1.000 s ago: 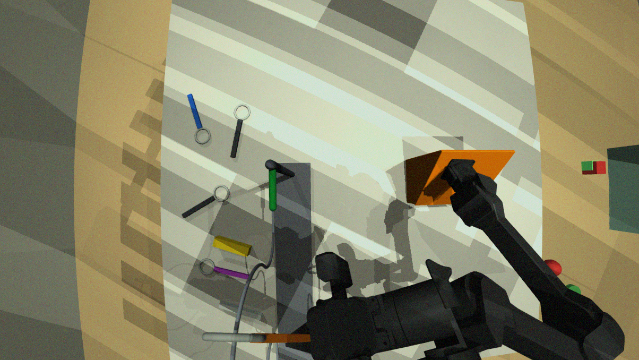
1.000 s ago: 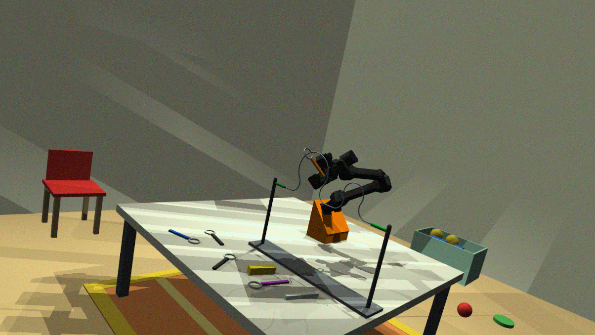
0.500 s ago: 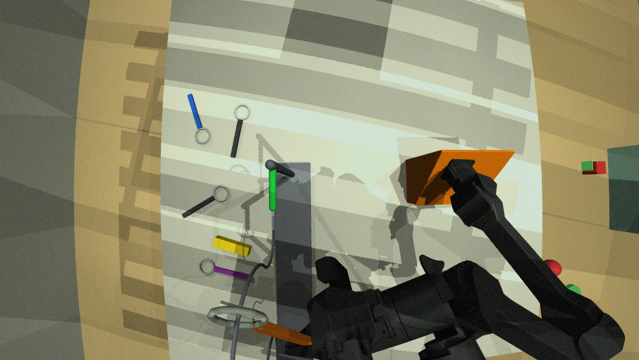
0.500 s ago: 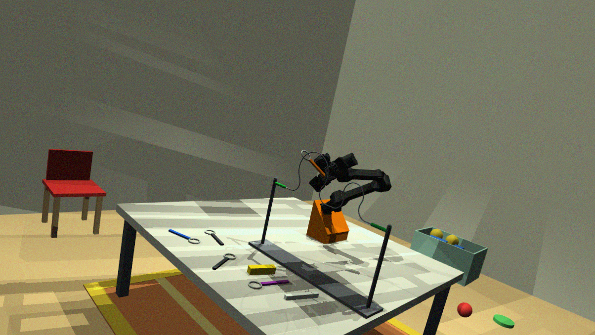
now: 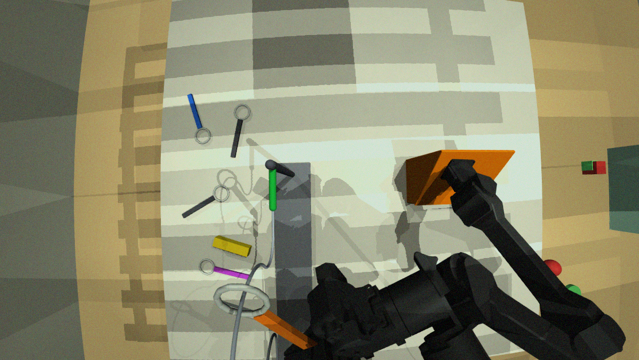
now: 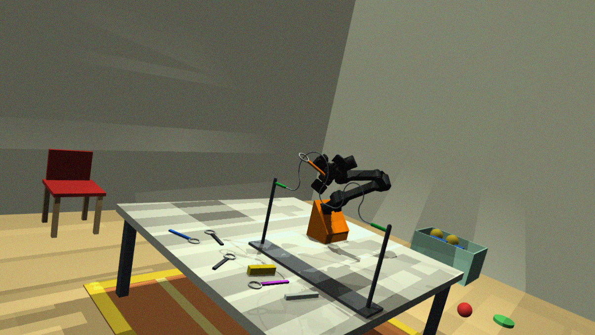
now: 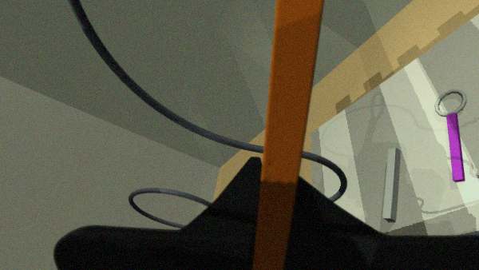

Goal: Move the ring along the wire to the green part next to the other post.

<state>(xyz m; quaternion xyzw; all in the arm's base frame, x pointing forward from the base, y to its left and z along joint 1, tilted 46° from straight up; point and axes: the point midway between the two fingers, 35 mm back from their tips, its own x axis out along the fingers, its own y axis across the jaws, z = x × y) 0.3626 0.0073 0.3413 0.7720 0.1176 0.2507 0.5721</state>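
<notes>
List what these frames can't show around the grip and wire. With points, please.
- Ring: outside the wrist frame, past its top edge.
- Fingertips on the orange handle (image 5: 284,330) (image 6: 316,167) (image 7: 289,92): top view, hidden by the arm's black wrist.
- Ring-to-wire gap: exterior, too small.
- Far post: top, cut off below.

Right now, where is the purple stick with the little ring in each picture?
Top: the purple stick is low, left of the middle.
Exterior: low, near the middle.
Wrist: at the far right.
Landmark: the orange handle shows in all three.
</notes>
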